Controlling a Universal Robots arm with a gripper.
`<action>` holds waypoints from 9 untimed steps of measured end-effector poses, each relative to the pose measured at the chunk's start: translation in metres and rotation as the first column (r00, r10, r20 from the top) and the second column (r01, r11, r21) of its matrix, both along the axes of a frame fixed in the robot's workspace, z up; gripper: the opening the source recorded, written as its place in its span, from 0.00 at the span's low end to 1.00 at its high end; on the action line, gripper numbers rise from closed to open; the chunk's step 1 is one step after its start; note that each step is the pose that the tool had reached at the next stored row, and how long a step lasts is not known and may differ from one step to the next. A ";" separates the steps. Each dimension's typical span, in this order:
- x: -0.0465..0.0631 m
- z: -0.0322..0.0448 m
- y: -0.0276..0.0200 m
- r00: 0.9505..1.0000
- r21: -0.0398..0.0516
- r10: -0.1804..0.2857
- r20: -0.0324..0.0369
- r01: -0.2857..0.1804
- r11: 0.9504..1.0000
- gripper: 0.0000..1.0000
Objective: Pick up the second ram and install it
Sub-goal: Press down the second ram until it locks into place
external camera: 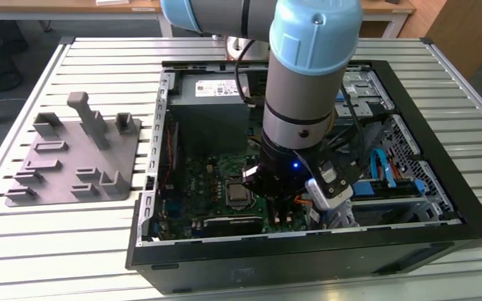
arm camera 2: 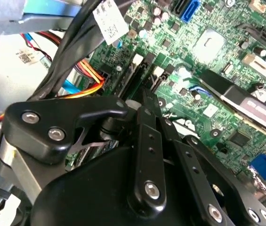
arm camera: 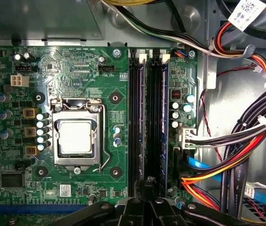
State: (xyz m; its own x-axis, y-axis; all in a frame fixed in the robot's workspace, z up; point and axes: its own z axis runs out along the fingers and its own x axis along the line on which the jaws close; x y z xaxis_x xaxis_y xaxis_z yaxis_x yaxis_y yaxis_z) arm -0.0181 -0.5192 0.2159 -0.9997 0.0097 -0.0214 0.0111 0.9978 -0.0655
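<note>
I am hovering my gripper [arm camera: 147, 184] low over the motherboard [arm camera: 76, 70], in the lower middle of the exterior view, fingers looking drawn together on nothing, probably for pressing down. I am counting two memory strips standing in two slots with an empty one between them. The second ram [arm camera: 164, 122], as I judge it, is sitting just beside my fingertips. I am also seeing one processor socket [arm camera: 76, 136] nearby.

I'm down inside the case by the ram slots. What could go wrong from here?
The orange and black cables run close beside the gripper and might snag on it. The gripper hangs low over the ram slots; a sideways slip could knock the capacitors next to them.
</note>
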 end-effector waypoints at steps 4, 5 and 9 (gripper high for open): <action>0.000 0.0095 0.0004 1.000 0.002 0.000 0.001 0.000 1.000 0.10; 0.000 0.0139 0.0003 1.000 0.000 0.000 0.000 0.000 1.000 0.10; 0.000 0.0174 0.0097 1.000 0.001 0.000 0.000 0.000 1.000 0.10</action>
